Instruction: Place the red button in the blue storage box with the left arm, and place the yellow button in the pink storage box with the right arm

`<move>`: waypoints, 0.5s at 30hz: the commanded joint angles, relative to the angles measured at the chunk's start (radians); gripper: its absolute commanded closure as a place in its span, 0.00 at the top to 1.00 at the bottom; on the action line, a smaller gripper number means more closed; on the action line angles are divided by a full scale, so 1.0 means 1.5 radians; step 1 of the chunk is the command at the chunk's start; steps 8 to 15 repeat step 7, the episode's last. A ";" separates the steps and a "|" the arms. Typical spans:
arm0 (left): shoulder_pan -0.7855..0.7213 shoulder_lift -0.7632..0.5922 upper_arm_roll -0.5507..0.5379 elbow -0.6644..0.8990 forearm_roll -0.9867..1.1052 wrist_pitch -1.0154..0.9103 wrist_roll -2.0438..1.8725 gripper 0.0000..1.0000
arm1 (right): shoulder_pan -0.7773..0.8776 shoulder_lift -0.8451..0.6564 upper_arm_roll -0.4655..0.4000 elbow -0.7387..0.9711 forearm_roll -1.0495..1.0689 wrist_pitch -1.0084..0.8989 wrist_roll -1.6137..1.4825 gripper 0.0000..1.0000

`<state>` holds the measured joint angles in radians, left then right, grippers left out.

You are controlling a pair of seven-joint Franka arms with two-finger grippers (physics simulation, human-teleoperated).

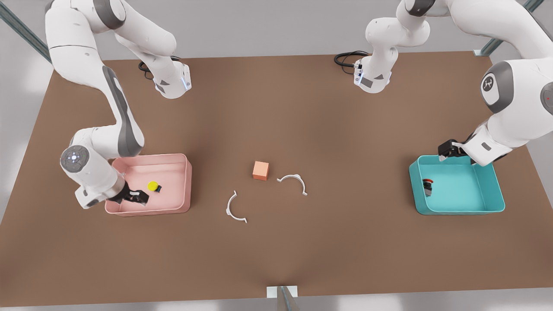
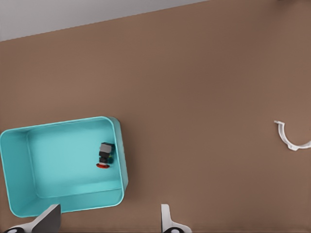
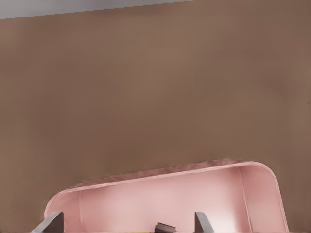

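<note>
Nearest the camera in the front view, one brown table point(image 1: 276, 259) carries everything, its near edge running along the bottom of that picture. Two white arms reach over it, one from each far corner.

Two storage boxes sit on it. One pink storage box point(image 1: 183, 181) lies toward the edge at the front view's left, and one blue storage box point(image 1: 458, 209), really a teal colour, lies toward the edge at the front view's right. They are well apart.

Between the boxes, near the table's middle, are three loose things: one small orange cube point(image 1: 261, 170) and two white curved clips point(image 1: 293, 181), one just beside the cube and one nearer the near edge.

One red button point(image 1: 427, 186) lies tipped on its side inside the blue box, by the wall facing the table's middle; its cap is red on a dark grey body. One yellow button point(image 1: 153, 186) rests inside the pink box, a round yellow cap with a dark base.

Left gripper point(image 1: 449, 154) hovers over the blue box's far wall, fingers spread and empty. Right gripper point(image 1: 137, 197) hangs over the pink box, just beside the yellow button, fingers parted and holding nothing.
</note>
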<state>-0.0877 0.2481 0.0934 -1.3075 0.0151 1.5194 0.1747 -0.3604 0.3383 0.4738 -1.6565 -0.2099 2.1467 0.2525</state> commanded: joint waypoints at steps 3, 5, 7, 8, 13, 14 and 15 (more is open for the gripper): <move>-0.001 0.004 -0.001 0.000 0.001 -0.020 -0.052 1.00 | 0.000 -0.037 0.061 0.154 0.010 -0.312 -0.142 1.00; -0.002 0.004 -0.001 0.000 0.001 -0.020 -0.052 1.00 | 0.260 -0.143 -0.244 0.063 0.101 -0.288 -0.142 1.00; -0.006 0.004 -0.001 0.000 0.001 -0.020 -0.053 1.00 | 0.373 -0.169 -0.355 0.027 0.102 -0.289 -0.139 1.00; -0.006 0.004 -0.001 0.000 0.001 -0.020 -0.053 1.00 | 0.373 -0.169 -0.355 0.027 0.102 -0.289 -0.139 1.00; -0.006 0.004 -0.001 0.000 0.001 -0.020 -0.053 1.00 | 0.373 -0.169 -0.355 0.027 0.102 -0.289 -0.139 1.00; -0.006 0.004 -0.001 0.000 0.001 -0.020 -0.053 1.00 | 0.373 -0.169 -0.355 0.027 0.102 -0.289 -0.139 1.00; -0.006 0.004 -0.001 0.000 0.001 -0.020 -0.053 1.00 | 0.373 -0.169 -0.355 0.027 0.102 -0.289 -0.139 1.00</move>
